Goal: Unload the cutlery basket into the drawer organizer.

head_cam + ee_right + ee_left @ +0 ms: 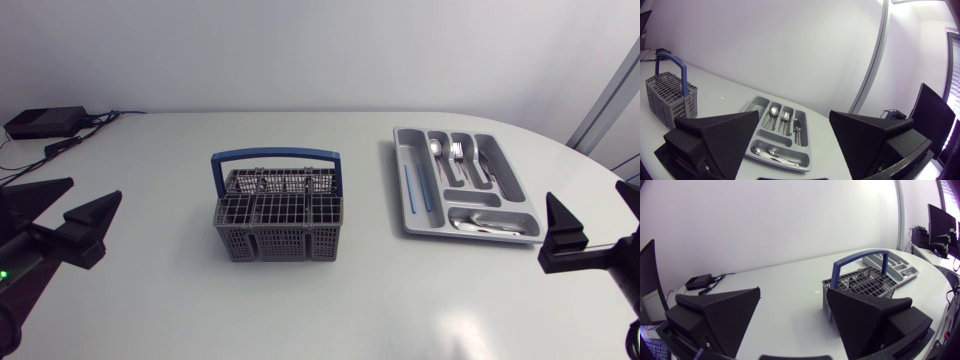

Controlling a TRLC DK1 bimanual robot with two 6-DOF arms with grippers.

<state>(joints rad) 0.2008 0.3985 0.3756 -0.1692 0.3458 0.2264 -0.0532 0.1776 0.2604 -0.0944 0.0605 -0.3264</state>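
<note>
Left gripper (pixel 793 290) and right gripper (pixel 794 113) both gaped empty, and with the cutlery basket (pixel 277 214) looking possibly bare, I meant to check its grid from above before reaching.

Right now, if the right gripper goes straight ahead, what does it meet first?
Likely the wall, directly ahead of the right gripper, in line with its open jaws. The gripper would pass above the drawer organizer.
</note>
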